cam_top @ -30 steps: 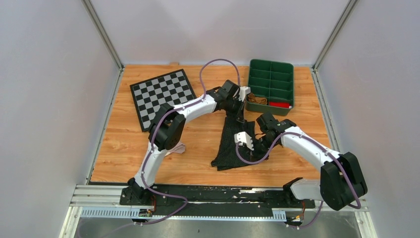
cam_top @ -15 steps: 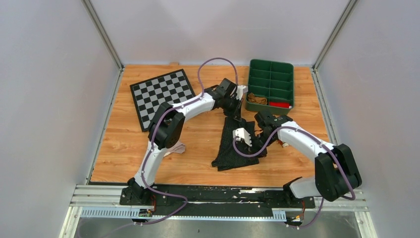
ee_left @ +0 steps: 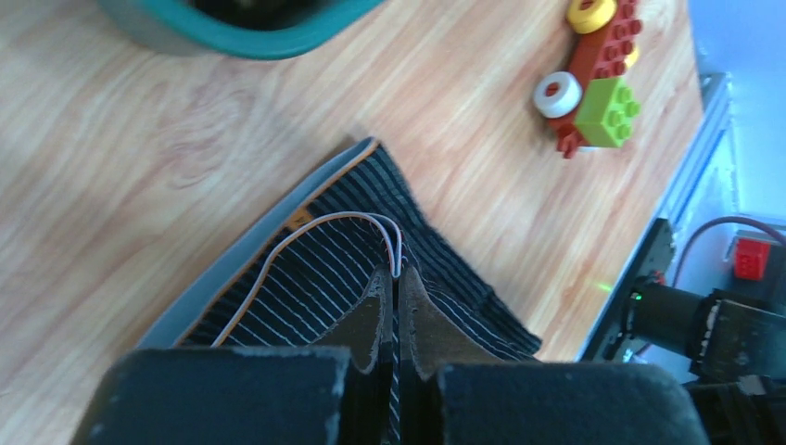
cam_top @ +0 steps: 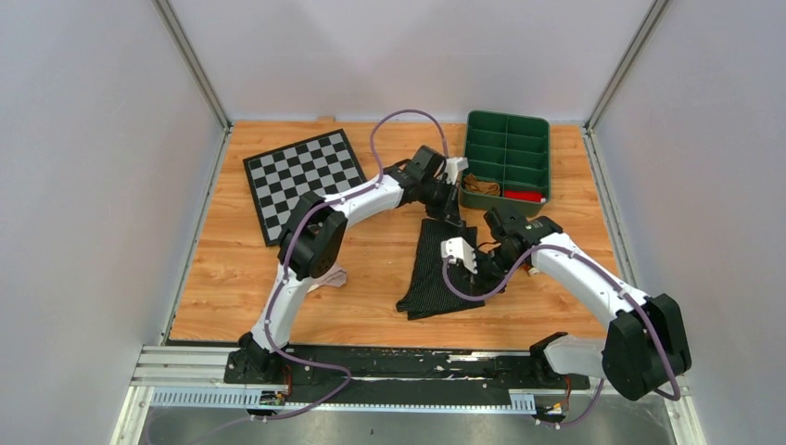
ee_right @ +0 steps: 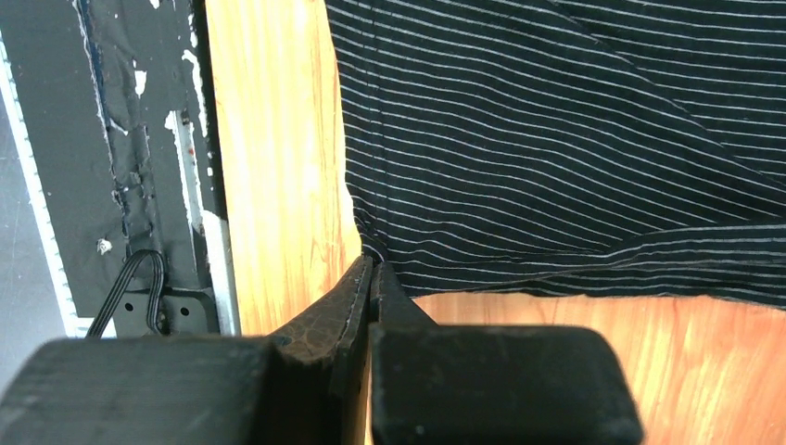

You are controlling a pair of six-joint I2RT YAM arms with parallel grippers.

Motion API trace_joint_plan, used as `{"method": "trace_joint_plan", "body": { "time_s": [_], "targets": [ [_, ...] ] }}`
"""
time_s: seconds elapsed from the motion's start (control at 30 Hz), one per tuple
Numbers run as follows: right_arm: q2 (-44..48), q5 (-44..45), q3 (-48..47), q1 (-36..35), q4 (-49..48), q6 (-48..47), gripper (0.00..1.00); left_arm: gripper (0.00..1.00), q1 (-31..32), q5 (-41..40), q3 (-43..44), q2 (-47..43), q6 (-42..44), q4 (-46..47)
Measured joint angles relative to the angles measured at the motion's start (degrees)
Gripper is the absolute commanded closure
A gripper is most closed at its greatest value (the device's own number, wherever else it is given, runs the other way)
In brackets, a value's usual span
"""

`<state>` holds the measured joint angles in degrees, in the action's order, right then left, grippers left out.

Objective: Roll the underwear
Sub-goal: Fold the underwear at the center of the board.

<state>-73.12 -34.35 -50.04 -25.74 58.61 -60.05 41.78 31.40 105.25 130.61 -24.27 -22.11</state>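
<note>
The black underwear (cam_top: 434,271), with thin white stripes, lies spread on the wooden table (cam_top: 371,278) between the arms. My left gripper (cam_top: 454,220) is shut on a raised fold of its grey, orange-trimmed waistband, seen in the left wrist view (ee_left: 397,271). My right gripper (cam_top: 486,276) is shut at the garment's near right hem corner (ee_right: 372,261). A pale pink-beige garment (cam_top: 332,277) peeks out from under my left arm. Something brownish (cam_top: 479,185) lies in the bin; I cannot tell what it is.
A green divided bin (cam_top: 508,130) stands at the back right with a red item (cam_top: 524,196) in it. A checkerboard mat (cam_top: 301,178) lies at the back left. A toy of bricks (ee_left: 593,83) lies right of the underwear. Grey walls enclose the table.
My right arm's elbow has swung out to the right while its gripper stays at the hem. My left gripper has held its grip on the waistband, shifting only slightly.
</note>
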Motion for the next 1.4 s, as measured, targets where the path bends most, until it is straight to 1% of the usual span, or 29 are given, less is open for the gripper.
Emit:
{"method": "trace_joint_plan", "body": {
  "time_s": [0.2, 0.33, 0.47, 0.6, 0.87, 1.03, 1.2, 1.4],
  "targets": [
    [1.66, 1.97, 2.93, 1.4, 1.95, -0.02, 1.0, 1.0, 2.25, 1.2, 0.07, 0.28, -4.07, 4.22],
    [1.64, 3.1, 4.07, 3.08, 2.38, -0.04, 1.0, 1.0, 3.08, 1.31, 1.44, 2.54, -5.25, 6.01],
    [0.74, 3.61, 4.31, 3.45, 1.86, -0.02, 1.0, 1.0, 3.23, 0.0, 2.1, 4.68, -5.01, 5.55],
    [-0.85, 3.65, 3.87, 3.45, 2.01, 0.22, 1.0, 1.0, 3.06, -0.48, 2.1, 4.72, -4.79, 4.07],
    [-1.09, 1.05, -2.19, 3.43, 3.32, 1.31, 1.0, 1.0, 0.94, -1.95, 1.86, 0.46, -2.56, 0.63],
    [-1.27, -0.35, -3.98, 2.78, 3.93, 2.36, 1.0, 1.0, -1.53, -1.95, -0.46, -4.31, -2.16, -1.07],
    [-1.97, -1.77, -6.6, 0.37, 3.98, 4.17, 1.0, 1.0, -3.28, -1.84, -3.37, -8.2, -1.75, -3.04],
    [-2.38, -2.45, -6.8, -1.14, 3.8, 5.6, 1.0, 1.0, -3.06, -1.53, -3.85, -8.15, -1.79, -3.26]
  ]
}}
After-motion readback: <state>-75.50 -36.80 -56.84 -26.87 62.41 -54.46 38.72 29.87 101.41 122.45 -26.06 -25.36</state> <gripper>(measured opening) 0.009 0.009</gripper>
